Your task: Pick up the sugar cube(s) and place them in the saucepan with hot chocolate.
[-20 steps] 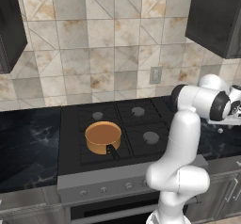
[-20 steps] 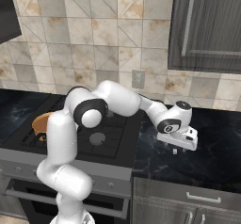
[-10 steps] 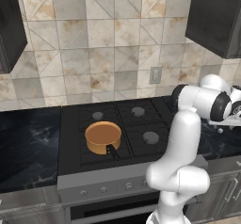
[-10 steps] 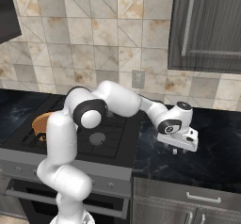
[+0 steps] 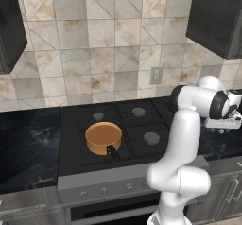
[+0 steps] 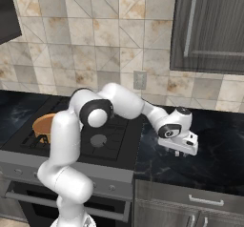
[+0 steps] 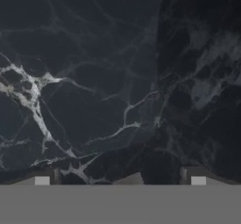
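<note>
The saucepan [image 5: 103,137] is seen on the stove's [image 5: 71,125] front left burner, while the gripper [image 6: 183,151], jaws spread apart and empty, is held over the dark marble counter [image 7: 94,77].

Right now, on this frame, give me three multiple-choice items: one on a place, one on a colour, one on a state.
1. Where does the saucepan sit?
A. front left burner of the stove
B. counter right of the stove
C. back right burner

2. What colour is the saucepan's outside?
A. grey
B. copper-orange
C. white

3. How does the gripper stand?
A. shut on a cube
B. open, over the dark marble counter
C. open, inside the saucepan

Answers:
1 A: in the left base view it rests on the near left grate.
2 B: its wall shows copper-orange.
3 B: the hand view shows parted fingertips with the sugar cube partly showing between them.
</note>
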